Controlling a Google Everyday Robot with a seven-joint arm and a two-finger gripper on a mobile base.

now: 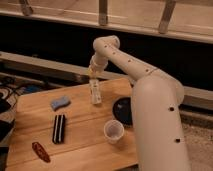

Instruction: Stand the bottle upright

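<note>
The bottle (95, 93) is small, slim and clear-whitish with a pale label. It stands about upright on the wooden table (80, 145), near the far middle. My gripper (93, 74) hangs tilted over the bottle's top, at the end of the white arm (150, 95) that reaches in from the right. The bottle's top is right at the fingertips, and I cannot tell whether they touch it. The wider translucent white cup (114, 131) stands upright nearer the front, to the right of the bottle.
A blue sponge-like object (60, 103) lies left of the bottle. A black-and-white striped block (59, 128) lies in the middle left. A reddish-brown item (41, 151) lies at the front left. A black round disc (124, 110) sits by the arm. Cables lie left of the table.
</note>
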